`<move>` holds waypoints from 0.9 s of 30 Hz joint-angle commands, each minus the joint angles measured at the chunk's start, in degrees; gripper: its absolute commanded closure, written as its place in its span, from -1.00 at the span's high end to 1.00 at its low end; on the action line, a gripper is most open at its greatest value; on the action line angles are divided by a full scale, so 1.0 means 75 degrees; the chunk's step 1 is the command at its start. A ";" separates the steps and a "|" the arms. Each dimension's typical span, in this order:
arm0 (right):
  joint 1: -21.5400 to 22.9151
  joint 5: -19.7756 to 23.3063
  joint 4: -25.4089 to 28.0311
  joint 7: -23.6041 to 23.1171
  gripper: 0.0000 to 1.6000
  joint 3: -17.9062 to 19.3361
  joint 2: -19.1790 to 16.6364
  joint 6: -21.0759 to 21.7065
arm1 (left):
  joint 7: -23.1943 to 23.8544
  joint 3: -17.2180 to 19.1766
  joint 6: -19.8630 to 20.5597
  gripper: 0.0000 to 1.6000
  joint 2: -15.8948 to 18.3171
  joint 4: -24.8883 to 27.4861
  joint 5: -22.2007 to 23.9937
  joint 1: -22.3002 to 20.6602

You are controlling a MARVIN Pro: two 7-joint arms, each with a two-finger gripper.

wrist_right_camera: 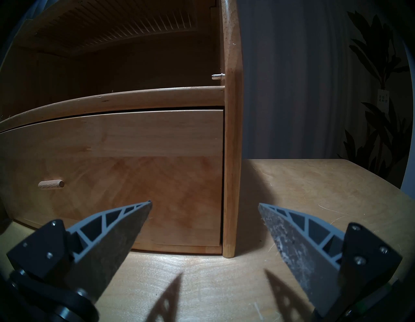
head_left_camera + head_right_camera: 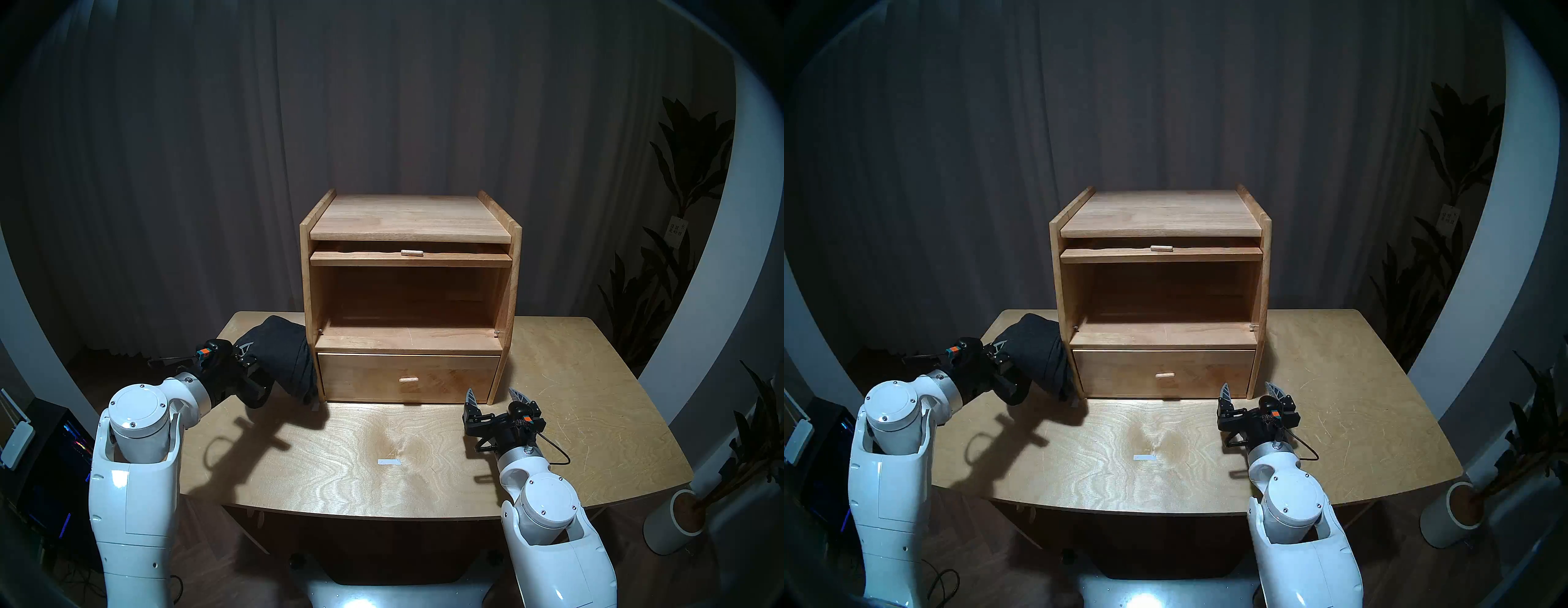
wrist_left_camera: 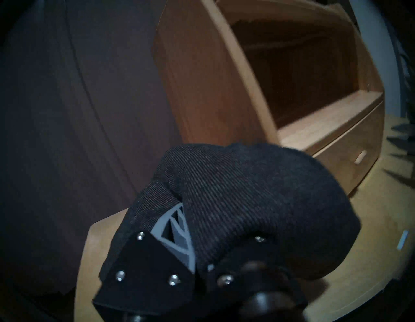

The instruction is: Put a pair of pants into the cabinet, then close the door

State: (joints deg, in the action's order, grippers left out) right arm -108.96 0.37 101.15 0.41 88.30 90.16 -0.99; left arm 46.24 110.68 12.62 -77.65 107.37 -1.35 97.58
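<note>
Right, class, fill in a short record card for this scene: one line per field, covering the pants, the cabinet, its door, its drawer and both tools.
pants: dark grey bundle, held off the table, left of the cabinet, not yet inside
left tool: shut on the pants
right tool: open, empty, near the cabinet's lower right corner
cabinet: light wood, stands on the table, large compartment empty
door: open, lying flat under the top, peg knob showing
drawer: shut

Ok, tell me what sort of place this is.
Probably a room at home or a studio dressed as one: a grey curtain fills the back wall, potted plants stand at the side, and a small wooden cabinet sits on a plywood table.
</note>
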 commanded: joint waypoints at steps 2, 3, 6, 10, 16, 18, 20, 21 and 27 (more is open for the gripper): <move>0.0068 0.0001 0.0135 -0.0001 1.00 -0.0011 0.0011 -0.0045 | 0.0953 -0.0224 -0.0040 -1.00 -0.0841 0.1000 0.1518 0.0403; 0.0069 0.0001 0.0135 -0.0001 1.00 -0.0011 0.0011 -0.0046 | 0.1014 -0.0290 -0.0044 -1.00 -0.0916 0.0946 0.1725 0.0414; 0.0071 0.0001 0.0138 -0.0001 1.00 -0.0011 0.0012 -0.0049 | 0.1376 -0.0469 0.0001 -1.00 -0.1148 0.1231 0.2278 0.0487; 0.0064 0.0000 0.0164 -0.0001 1.00 -0.0012 0.0014 -0.0057 | 0.1471 -0.0742 -0.0203 -1.00 -0.1315 0.1574 0.2573 0.0270; 0.0065 0.0000 0.0165 -0.0002 1.00 -0.0012 0.0015 -0.0057 | 0.0672 -0.1537 -0.0245 -1.00 -0.1565 0.2017 0.1795 -0.0135; 0.0065 0.0000 0.0165 -0.0002 1.00 -0.0012 0.0015 -0.0056 | 0.0303 -0.1872 -0.0107 -1.00 -0.1681 0.2222 0.1439 -0.0195; 0.0067 0.0000 0.0161 -0.0002 1.00 -0.0011 0.0015 -0.0055 | 0.0073 -0.2169 -0.0052 -1.00 -0.1676 0.2127 0.1113 -0.0421; 0.0067 0.0000 0.0159 -0.0002 1.00 -0.0011 0.0014 -0.0055 | -0.0003 -0.2290 -0.0049 -1.00 -0.1641 0.2091 0.0936 -0.0529; 0.0074 0.0000 0.0142 -0.0004 1.00 -0.0010 0.0014 -0.0051 | -0.0867 -0.2954 0.0106 -1.00 -0.1706 0.1579 -0.0116 -0.0919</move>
State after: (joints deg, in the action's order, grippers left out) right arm -108.82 0.36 101.03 0.37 88.32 90.17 -1.00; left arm 45.44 94.37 12.10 -88.97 120.60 3.95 96.38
